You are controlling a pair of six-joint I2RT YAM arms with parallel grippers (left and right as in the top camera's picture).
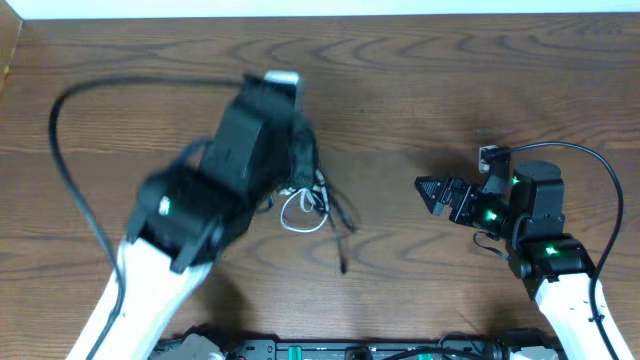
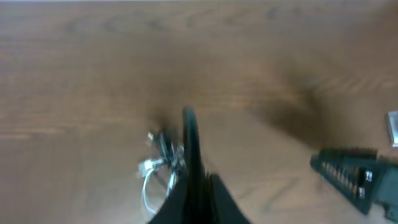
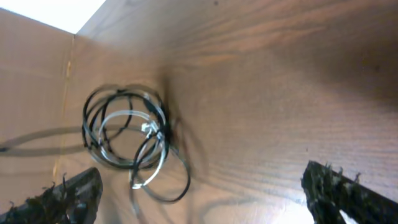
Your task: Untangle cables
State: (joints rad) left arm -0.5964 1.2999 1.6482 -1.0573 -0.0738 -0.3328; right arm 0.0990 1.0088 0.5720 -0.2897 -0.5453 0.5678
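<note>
Coiling together, black cable point(image 3: 118, 92) and white cable point(image 3: 133, 112) are shown best from the right wrist; left gripper point(image 2: 188, 115) is closed tight, right gripper point(image 1: 428, 195) spread wide, bare table point(image 1: 400, 100) between.

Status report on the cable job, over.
Left gripper shut, at the cables, grip unclear. Right gripper open, empty, well clear. Cables in one tangled bunch, black and white loops interlaced. Nothing between right gripper and bunch.

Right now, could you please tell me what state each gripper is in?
Left gripper: closed; whether it pinches the cables cannot be told.
Right gripper: open, holding nothing.
</note>
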